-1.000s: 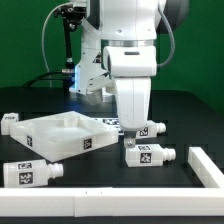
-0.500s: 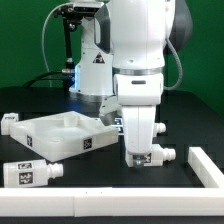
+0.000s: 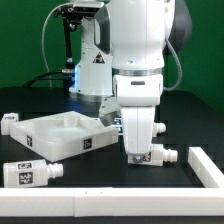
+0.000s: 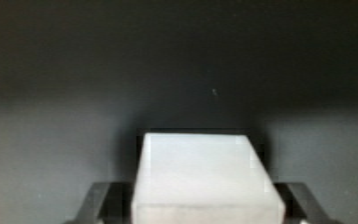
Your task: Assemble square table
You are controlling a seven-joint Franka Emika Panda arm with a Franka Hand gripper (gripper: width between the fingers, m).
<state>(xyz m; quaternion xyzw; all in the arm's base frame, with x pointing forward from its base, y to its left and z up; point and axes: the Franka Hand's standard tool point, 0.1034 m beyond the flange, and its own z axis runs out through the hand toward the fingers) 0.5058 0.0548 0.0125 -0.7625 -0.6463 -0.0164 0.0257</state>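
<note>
Down low, the arm's two-finger gripper (image 3: 137, 150) straddles a short white tagged peg leg (image 3: 153, 158) lying on the black table (image 3: 190, 122). Its fingers (image 4: 105, 202) closely flank the leg, but I cannot tell whether they grip it. At the exterior view's left lies the white square tray-like top (image 3: 70, 147), showing its floor and a round fitting inside.

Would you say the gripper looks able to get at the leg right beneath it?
Probably yes. The gripper hangs low over that leg, and in the wrist view the leg lies between the fingers, with nothing else in the way.
</note>
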